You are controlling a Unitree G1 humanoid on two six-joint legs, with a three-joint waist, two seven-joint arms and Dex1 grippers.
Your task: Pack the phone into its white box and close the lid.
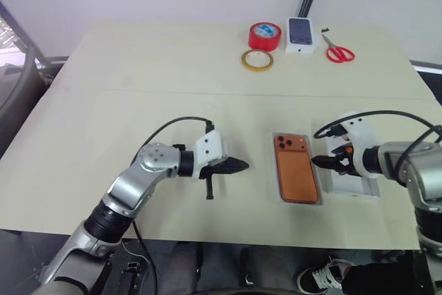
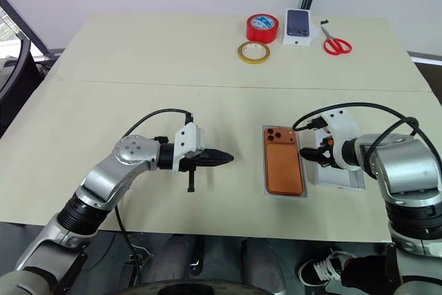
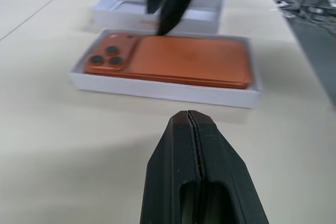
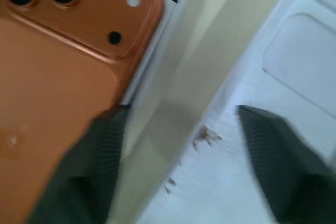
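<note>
Beige table (image 1: 138,101) carries the phone (image 1: 297,168) inside the white box (image 1: 279,177); left gripper (image 1: 238,166) closed, empty; right gripper (image 4: 178,150) parted beside the lid (image 1: 359,186).

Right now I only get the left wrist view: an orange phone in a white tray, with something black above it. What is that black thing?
Observer: That is the right gripper, hanging at the right edge of the phone with its fingers apart.
Operator: And the white thing behind the tray?
Observer: The lid, lying to the right of the white box, partly under the right arm.
Operator: Is anything else on the table?
Observer: Yes, at the far edge of the table: a red tape roll, a yellowish tape roll, red scissors and a small box with a phone picture.
</note>
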